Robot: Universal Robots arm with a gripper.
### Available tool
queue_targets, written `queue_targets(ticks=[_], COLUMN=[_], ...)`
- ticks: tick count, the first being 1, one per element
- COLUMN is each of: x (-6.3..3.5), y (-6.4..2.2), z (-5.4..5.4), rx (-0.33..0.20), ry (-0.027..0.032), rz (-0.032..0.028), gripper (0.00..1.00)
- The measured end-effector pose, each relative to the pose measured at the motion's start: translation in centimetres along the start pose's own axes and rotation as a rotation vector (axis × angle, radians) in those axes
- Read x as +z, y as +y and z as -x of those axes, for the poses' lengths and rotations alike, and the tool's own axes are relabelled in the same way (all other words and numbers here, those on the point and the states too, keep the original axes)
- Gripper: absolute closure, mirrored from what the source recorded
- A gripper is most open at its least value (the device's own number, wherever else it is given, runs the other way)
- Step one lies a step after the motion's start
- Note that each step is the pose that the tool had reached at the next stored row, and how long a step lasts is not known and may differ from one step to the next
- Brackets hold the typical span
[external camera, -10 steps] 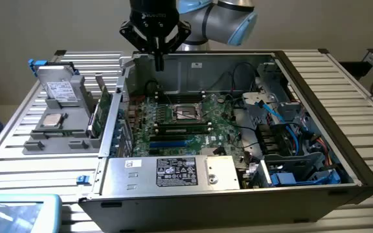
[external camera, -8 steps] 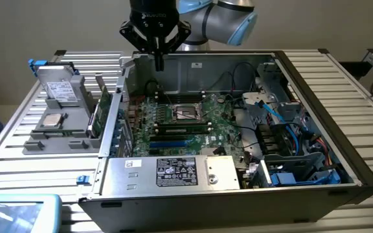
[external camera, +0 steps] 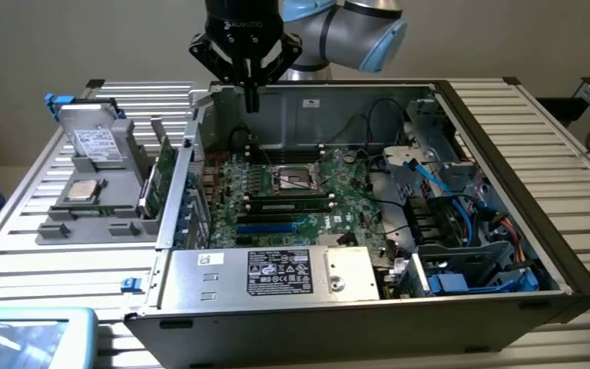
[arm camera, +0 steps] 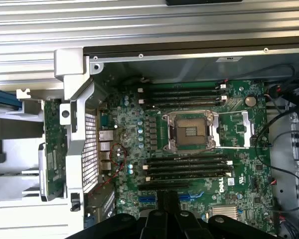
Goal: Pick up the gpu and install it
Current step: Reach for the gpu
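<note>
Silver power-supply box (external camera: 274, 273), one, sits nearest inside the open black computer case (external camera: 377, 338). At nine o'clock, one thin green-board gpu (external camera: 159, 181) stands on edge in one grey plastic holder (external camera: 80, 223). Farthest, at twelve, one black gripper (external camera: 252, 104) hangs pinched together, empty.

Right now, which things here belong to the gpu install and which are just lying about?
Job:
gpu, on edge in the grey holder
pincer, shut, above the case
motherboard

Lying about:
labelled drive
silver chip
power supply
</note>
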State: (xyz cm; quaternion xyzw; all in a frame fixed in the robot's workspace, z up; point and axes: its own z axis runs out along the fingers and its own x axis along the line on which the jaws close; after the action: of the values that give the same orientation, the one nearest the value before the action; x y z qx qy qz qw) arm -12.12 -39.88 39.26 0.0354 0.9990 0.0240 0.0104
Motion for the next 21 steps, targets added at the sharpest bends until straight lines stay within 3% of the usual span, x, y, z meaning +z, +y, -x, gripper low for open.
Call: queue_targets(ticks=[5, 8, 21], x=[0.0, -0.02, -0.12], y=[0.0, -0.05, -0.42], z=[0.0, -0.7, -6.0], rx=[0.0, 0.0, 0.0], ry=[0.0, 0.0, -0.0007], rz=[0.0001, -0.0001, 0.0001], gripper=[0.88, 0.88, 0.88])
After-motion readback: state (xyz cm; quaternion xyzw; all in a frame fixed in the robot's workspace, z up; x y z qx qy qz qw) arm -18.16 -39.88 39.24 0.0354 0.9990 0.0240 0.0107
